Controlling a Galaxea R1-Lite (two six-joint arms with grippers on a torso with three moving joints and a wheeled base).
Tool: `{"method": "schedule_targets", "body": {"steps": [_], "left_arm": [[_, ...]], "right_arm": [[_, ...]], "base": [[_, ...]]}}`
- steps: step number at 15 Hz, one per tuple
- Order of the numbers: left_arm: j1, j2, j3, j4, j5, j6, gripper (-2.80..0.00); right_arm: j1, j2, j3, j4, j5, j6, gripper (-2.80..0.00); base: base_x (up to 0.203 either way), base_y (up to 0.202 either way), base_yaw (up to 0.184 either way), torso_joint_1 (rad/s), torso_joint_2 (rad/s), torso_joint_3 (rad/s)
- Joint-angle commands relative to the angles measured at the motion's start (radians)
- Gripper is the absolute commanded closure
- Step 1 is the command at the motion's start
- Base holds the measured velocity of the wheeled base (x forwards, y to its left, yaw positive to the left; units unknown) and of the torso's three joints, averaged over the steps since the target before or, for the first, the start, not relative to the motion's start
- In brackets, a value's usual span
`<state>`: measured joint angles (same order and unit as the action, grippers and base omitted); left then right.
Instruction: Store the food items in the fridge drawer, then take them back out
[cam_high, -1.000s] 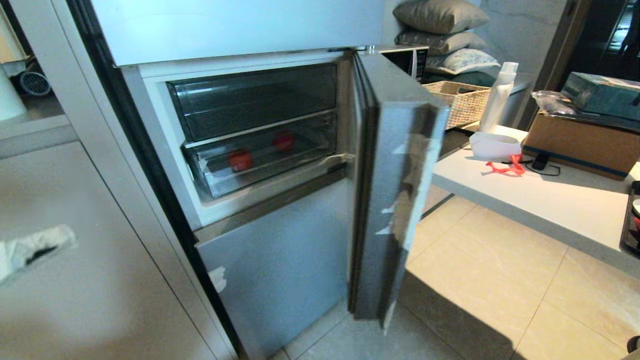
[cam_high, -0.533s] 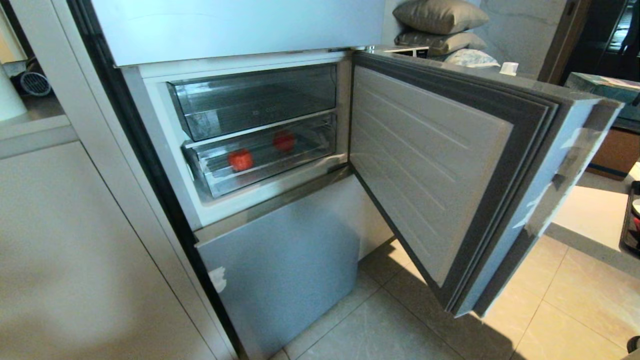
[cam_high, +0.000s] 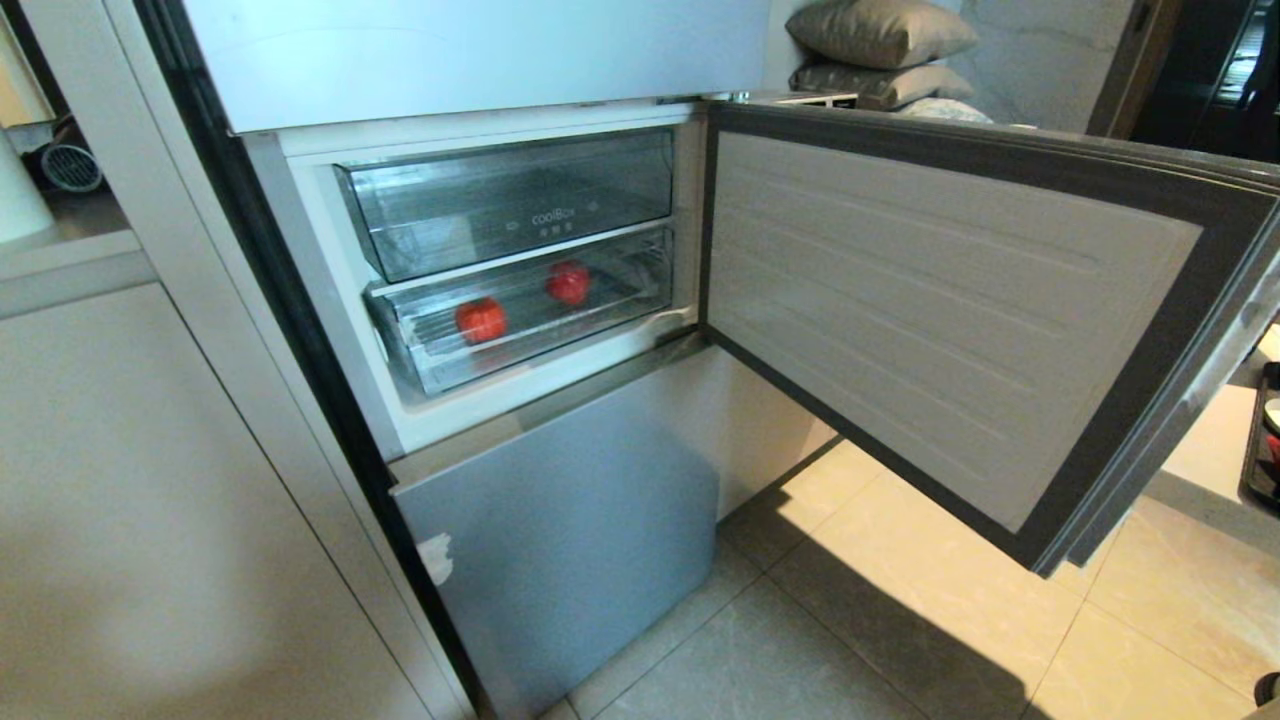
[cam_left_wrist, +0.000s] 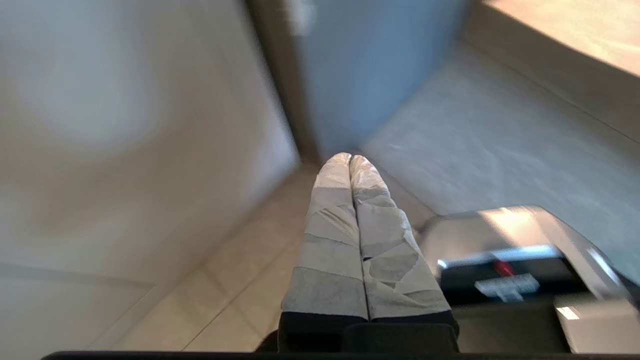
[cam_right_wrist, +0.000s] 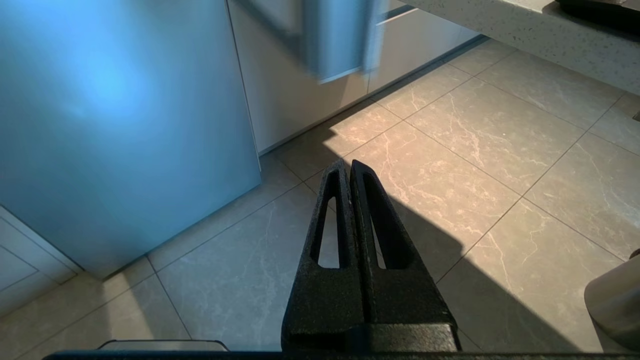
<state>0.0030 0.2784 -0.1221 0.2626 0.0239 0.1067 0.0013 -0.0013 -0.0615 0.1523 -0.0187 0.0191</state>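
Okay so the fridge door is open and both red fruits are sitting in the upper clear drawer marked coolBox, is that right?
Not quite. The head view shows both food items, one and the other, in the fridge drawer below the coolBox drawer. The fridge door is open.

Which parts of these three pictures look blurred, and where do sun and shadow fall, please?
Head view: sharp; sunlit floor under the open door, with its shadow. Left wrist view: background smeared, the shut left end effector crisp. Right wrist view: fridge panel soft and glary, tiles sharp, shadow beyond the shut right end effector.
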Motion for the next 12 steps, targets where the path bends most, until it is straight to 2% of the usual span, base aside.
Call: {"method": "schedule_targets", "body": {"steps": [1, 2, 4, 5, 6, 7, 8, 9, 11, 12], "left_arm": [[0.034, -0.093, 0.005, -0.033, -0.020, 0.012, 0.00], [0.022, -0.169, 0.011, -0.064, -0.062, 0.016, 0.00], [0.006, -0.270, 0.025, -0.131, -0.225, 0.022, 0.00], [0.002, -0.277, 0.041, -0.191, -0.275, 0.017, 0.00], [0.001, -0.278, 0.057, -0.250, -0.292, -0.039, 0.00], [0.000, -0.278, 0.063, -0.259, -0.294, -0.120, 0.00], [0.000, -0.278, 0.056, -0.232, -0.264, -0.174, 0.00], [0.000, -0.278, 0.048, -0.203, -0.211, -0.178, 0.00], [0.000, -0.278, 0.045, -0.200, -0.216, -0.174, 0.00], [0.000, -0.277, 0.045, -0.199, -0.213, -0.137, 0.00]], "right_arm": [[0.000, 0.001, 0.000, 0.001, 0.000, 0.001, 0.00], [0.000, 0.001, 0.000, 0.001, -0.001, 0.002, 0.00], [0.000, 0.001, 0.002, 0.000, -0.001, 0.013, 0.00], [0.000, 0.001, 0.002, 0.000, -0.001, 0.012, 0.00], [0.000, 0.001, 0.002, 0.000, -0.001, 0.013, 0.00], [0.000, 0.001, 0.002, 0.000, -0.001, 0.013, 0.00], [0.000, 0.001, 0.002, 0.000, -0.001, 0.013, 0.00], [0.000, 0.001, 0.002, 0.000, -0.003, 0.013, 0.00], [0.000, 0.001, 0.002, 0.000, -0.003, 0.013, 0.00], [0.000, 0.001, 0.002, 0.000, -0.004, 0.012, 0.00]], "base": [[0.000, 0.000, 0.000, 0.000, 0.00, 0.000], [0.000, 0.000, 0.000, 0.000, 0.00, 0.000], [0.000, 0.000, 0.000, 0.000, 0.00, 0.000], [0.000, 0.000, 0.000, 0.000, 0.00, 0.000], [0.000, 0.000, 0.000, 0.000, 0.00, 0.000], [0.000, 0.000, 0.000, 0.000, 0.00, 0.000], [0.000, 0.000, 0.000, 0.000, 0.00, 0.000], [0.000, 0.000, 0.000, 0.000, 0.00, 0.000], [0.000, 0.000, 0.000, 0.000, 0.00, 0.000], [0.000, 0.000, 0.000, 0.000, 0.00, 0.000]]}}
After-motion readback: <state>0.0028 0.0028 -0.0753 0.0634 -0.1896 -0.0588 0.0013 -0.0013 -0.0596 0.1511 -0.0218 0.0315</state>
